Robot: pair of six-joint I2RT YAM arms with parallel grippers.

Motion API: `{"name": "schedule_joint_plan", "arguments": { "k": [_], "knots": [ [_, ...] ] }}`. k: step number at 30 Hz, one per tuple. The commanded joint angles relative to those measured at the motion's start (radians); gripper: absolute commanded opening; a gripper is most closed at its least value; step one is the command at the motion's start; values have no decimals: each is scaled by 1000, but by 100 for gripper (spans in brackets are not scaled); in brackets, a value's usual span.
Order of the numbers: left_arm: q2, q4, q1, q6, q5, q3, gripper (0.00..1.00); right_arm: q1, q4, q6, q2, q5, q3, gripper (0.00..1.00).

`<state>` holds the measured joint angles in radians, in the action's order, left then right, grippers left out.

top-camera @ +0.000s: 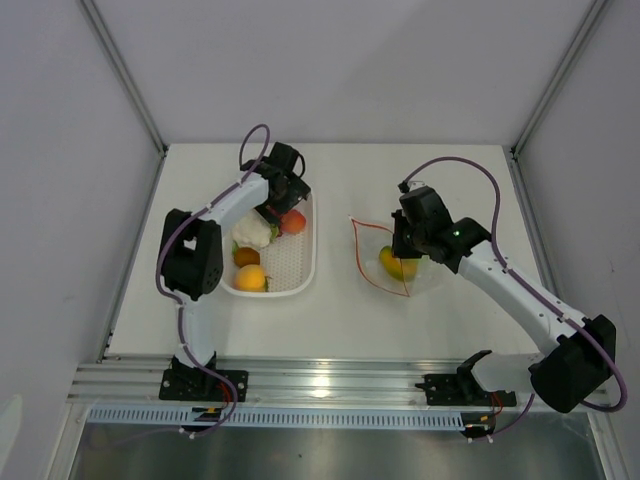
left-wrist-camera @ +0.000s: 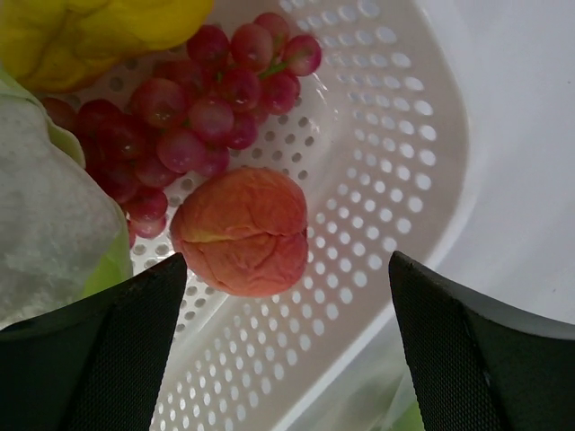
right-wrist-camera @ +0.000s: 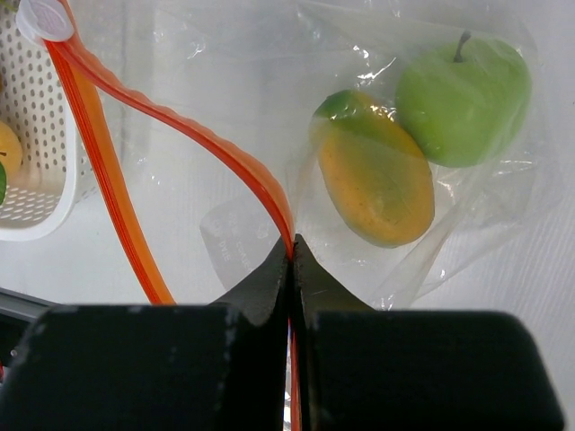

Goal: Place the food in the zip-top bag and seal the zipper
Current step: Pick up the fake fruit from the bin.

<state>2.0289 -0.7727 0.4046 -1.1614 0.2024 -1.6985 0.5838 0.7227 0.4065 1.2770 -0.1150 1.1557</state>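
While the right gripper (right-wrist-camera: pixel 292 260) pinches tight on the orange-red zipper (right-wrist-camera: pixel 180 126), it keeps the zip-top bag (right-wrist-camera: pixel 485 233) mouth pulled open, likely so more can go in. 2 pieces lie inside: a mango (right-wrist-camera: pixel 377 180) and, behind it, a green apple (right-wrist-camera: pixel 463 90). At the white basket (left-wrist-camera: pixel 395 162), the left gripper (left-wrist-camera: pixel 283 269) hangs wide open over the red peach (left-wrist-camera: pixel 243 229), likely to grab it next. The grapes (left-wrist-camera: pixel 193 117) lie just beyond.

One bag (right-wrist-camera: pixel 476 224), one basket (left-wrist-camera: pixel 404 162), one peach (left-wrist-camera: pixel 243 231), one grape bunch (left-wrist-camera: pixel 198 117), one mango (right-wrist-camera: pixel 373 180), one green apple (right-wrist-camera: pixel 463 99), one cauliflower (top-camera: pixel 252 231).
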Motion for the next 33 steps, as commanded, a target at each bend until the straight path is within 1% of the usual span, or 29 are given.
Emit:
{"name": "schedule_joint_plan", "arguments": {
  "k": [1,5,14,22,28,31,33],
  "knots": [
    [-65,55,-9,0,-24,57,94,-6,-23,-12,-18,9,-8,0],
    [-49,64,-16,3,-57,71,93,-4,-23,-11,-19,9,-8,0],
    [-7,58,-21,-15,-63,79,92,-7,-19,-15,-18,6,-5,0],
    [31,-57,-18,-23,11,8,92,-7,-26,-15,-10,14,-1,0],
    [53,-68,-12,-17,31,2,91,-7,-32,-14,-7,17,-2,0],
    [65,-63,-13,-12,28,3,89,-7,-34,-12,-5,18,-7,0],
    [70,-56,-10,-12,23,4,85,-9,-32,-11,-7,17,-10,0]
  ]
}}
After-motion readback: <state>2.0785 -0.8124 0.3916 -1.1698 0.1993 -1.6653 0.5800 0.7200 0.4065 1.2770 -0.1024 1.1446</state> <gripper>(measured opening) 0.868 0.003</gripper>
